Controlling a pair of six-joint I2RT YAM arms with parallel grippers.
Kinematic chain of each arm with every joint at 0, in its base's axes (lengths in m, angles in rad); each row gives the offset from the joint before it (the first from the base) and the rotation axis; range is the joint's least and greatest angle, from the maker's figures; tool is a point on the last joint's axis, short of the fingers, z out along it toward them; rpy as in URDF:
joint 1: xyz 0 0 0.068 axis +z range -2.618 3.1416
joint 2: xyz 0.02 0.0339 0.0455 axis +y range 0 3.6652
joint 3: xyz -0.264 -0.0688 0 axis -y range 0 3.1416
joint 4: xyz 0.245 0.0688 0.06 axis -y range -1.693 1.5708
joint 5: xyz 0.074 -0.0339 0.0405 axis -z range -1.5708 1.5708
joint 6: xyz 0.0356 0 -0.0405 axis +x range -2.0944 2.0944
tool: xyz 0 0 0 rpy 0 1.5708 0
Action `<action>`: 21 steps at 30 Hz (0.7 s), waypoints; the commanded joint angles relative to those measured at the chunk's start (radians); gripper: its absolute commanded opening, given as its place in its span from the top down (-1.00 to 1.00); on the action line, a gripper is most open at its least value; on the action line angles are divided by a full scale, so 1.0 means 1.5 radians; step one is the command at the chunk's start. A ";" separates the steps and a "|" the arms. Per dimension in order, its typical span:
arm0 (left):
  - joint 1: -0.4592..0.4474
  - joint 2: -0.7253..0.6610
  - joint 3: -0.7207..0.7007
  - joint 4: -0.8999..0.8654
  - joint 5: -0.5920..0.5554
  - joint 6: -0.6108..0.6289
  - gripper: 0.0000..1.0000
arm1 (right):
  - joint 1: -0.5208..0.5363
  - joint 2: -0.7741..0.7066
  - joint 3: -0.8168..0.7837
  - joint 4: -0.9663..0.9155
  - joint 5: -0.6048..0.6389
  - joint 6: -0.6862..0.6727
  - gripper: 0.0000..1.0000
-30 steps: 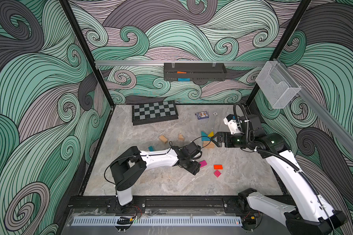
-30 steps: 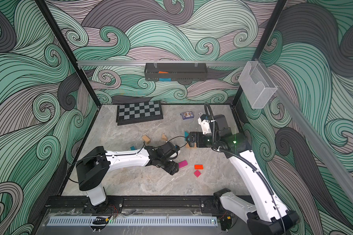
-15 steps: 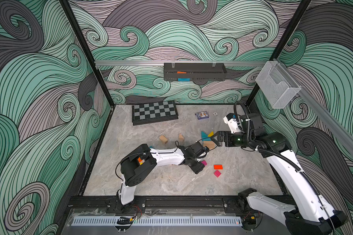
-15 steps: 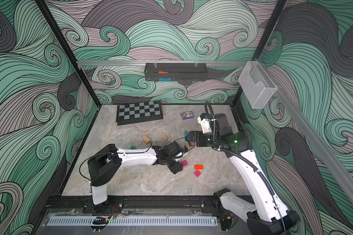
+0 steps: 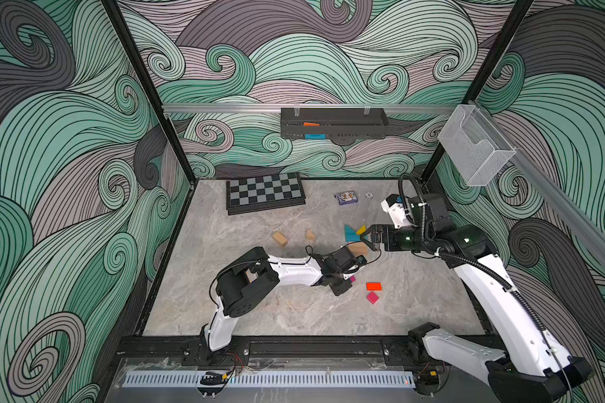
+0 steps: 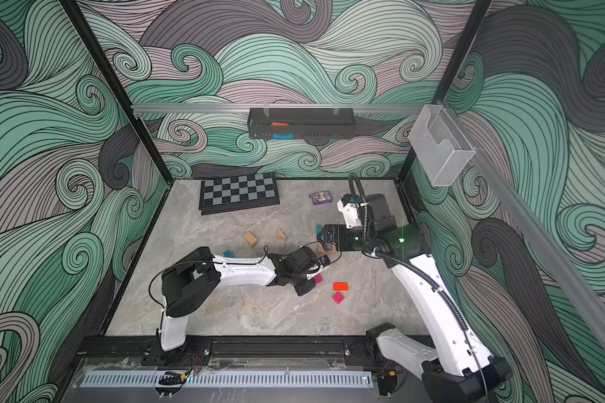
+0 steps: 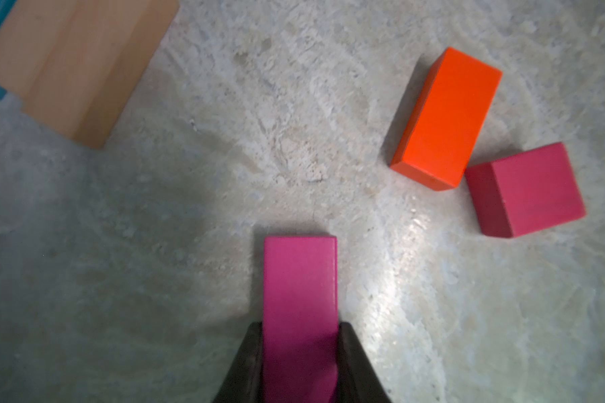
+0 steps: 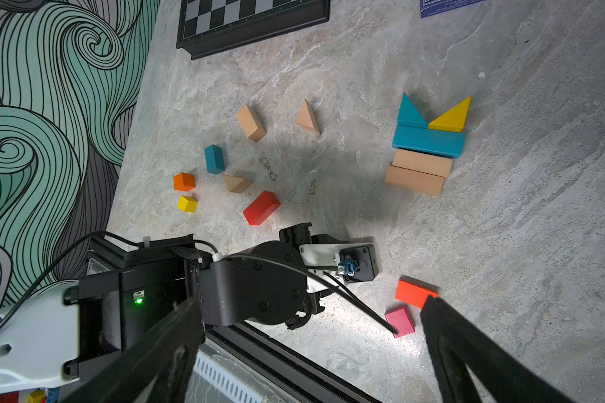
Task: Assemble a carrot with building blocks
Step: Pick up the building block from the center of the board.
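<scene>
My left gripper (image 7: 299,328) is shut on a magenta bar (image 7: 299,279), one dark finger on each long side; the bar lies low over the marble floor. In a top view the left gripper (image 5: 346,277) sits mid-table. An orange bar (image 7: 446,118) and a pink cube (image 7: 528,190) lie just past it. Flat on the floor, a teal wedge (image 8: 409,111) and yellow wedge (image 8: 451,117) top a teal bar (image 8: 428,141) and two tan bars (image 8: 418,171). My right gripper (image 5: 365,237) hangs open above them, holding nothing.
Loose blocks lie to the left: a tan block (image 8: 250,122), tan wedge (image 8: 308,117), teal block (image 8: 213,158), orange cube (image 8: 184,181), yellow cube (image 8: 187,203) and red bar (image 8: 261,207). The chequered board (image 5: 264,192) and blue card box (image 5: 345,197) sit at the back.
My left arm has stretched further right and its gripper has shut on the magenta bar. The right arm has hardly moved and stays open.
</scene>
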 commanded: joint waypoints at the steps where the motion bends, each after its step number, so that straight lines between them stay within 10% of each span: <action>1: -0.007 0.023 0.018 -0.015 0.008 0.039 0.68 | -0.002 -0.001 0.009 -0.013 -0.008 -0.008 -0.97; 21: 0.045 0.116 0.176 -0.027 -0.032 0.210 0.80 | -0.006 0.016 0.016 -0.011 -0.004 -0.007 -0.97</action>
